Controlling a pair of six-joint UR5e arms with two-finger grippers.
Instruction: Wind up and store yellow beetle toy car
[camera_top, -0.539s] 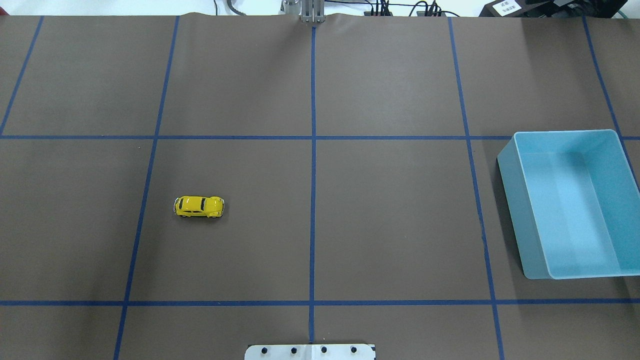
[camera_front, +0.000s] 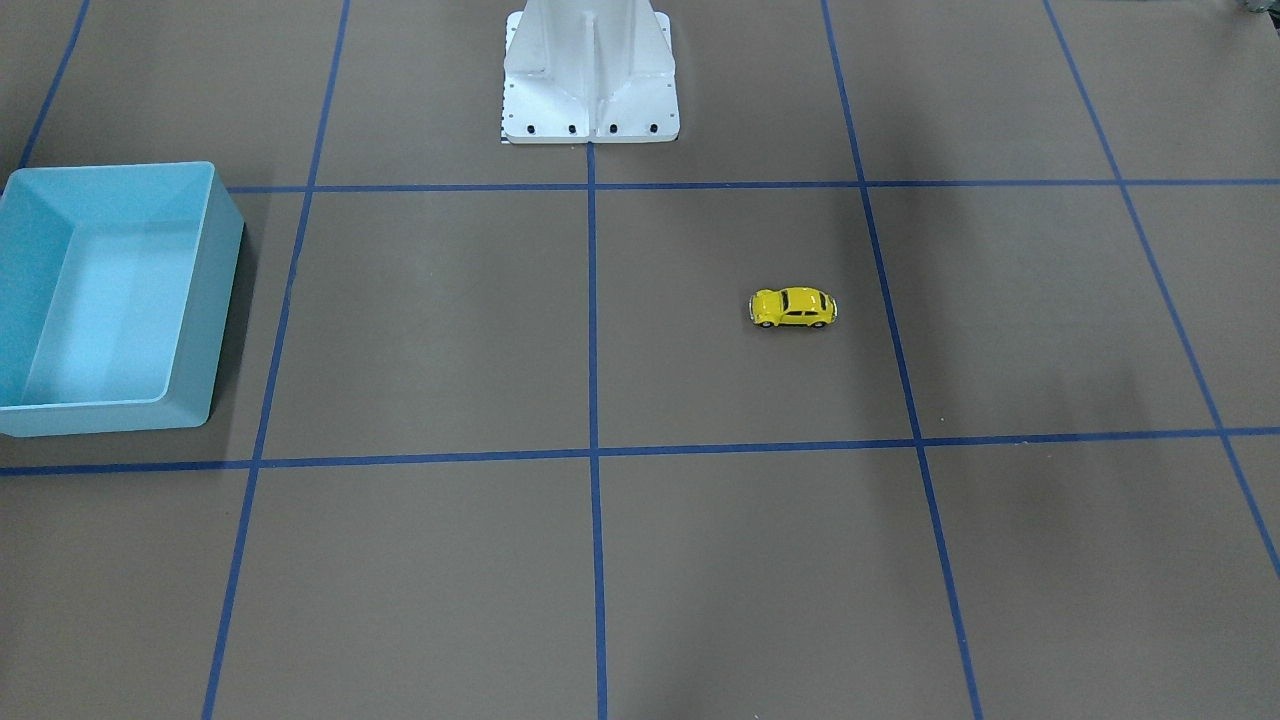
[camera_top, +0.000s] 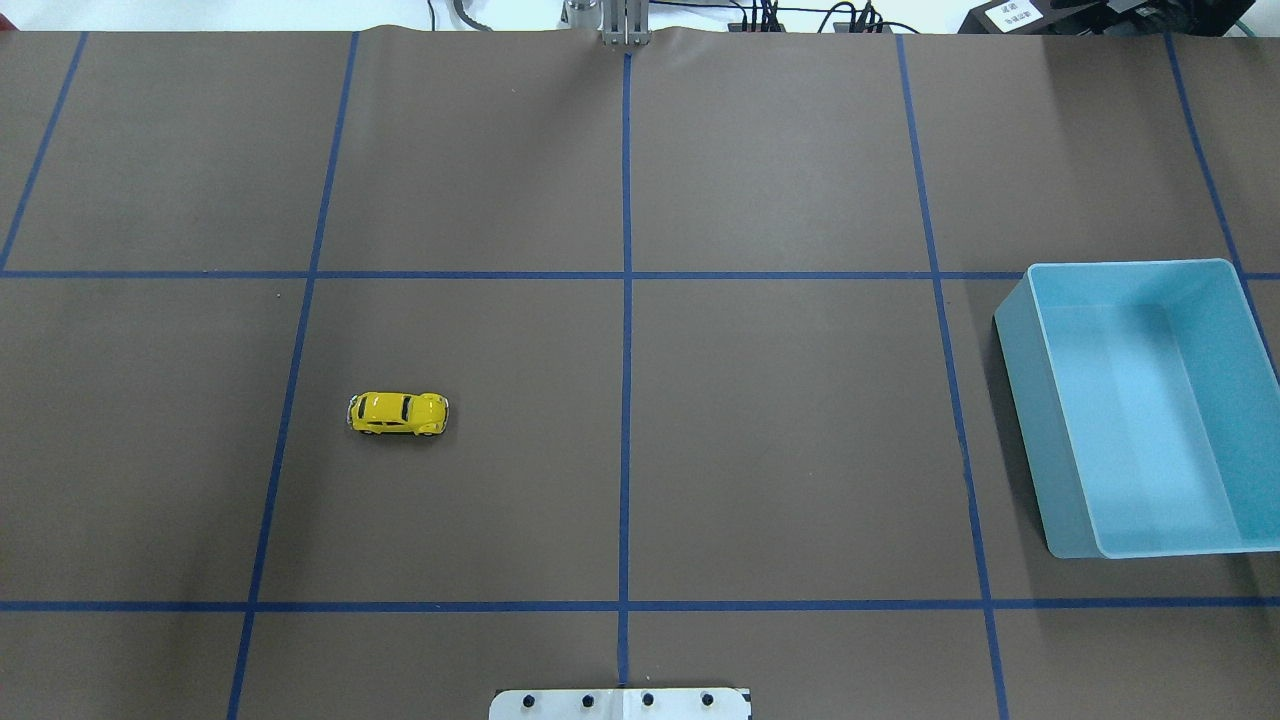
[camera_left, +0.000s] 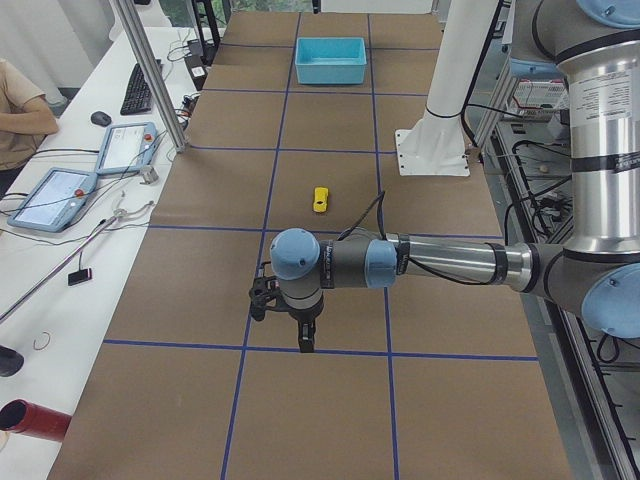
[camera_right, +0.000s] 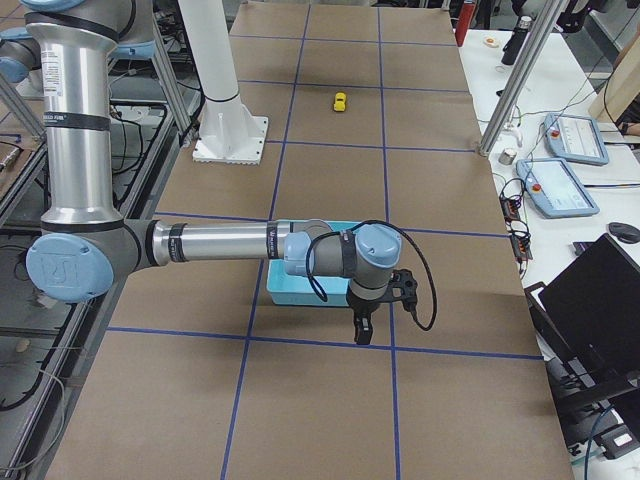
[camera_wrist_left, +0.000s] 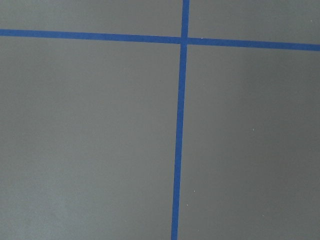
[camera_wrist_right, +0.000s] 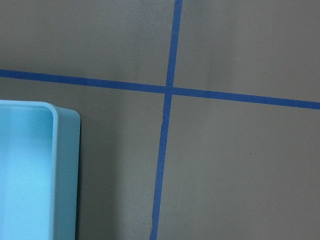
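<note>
While crosswise, car (camera_top: 398, 413) nose toward bin (camera_top: 1035, 400)

Car (camera_top: 398, 413) yellow; bin (camera_top: 1035, 430) light blue; table (camera_top: 780, 450) brown.

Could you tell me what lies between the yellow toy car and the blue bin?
Between car and bin, only bare table crossed by blue tape lines, seen in the overhead view.

Left gripper (camera_left: 304, 343), right gripper (camera_right: 361, 334) point straight down, held aloft; opening unreadable.
</note>
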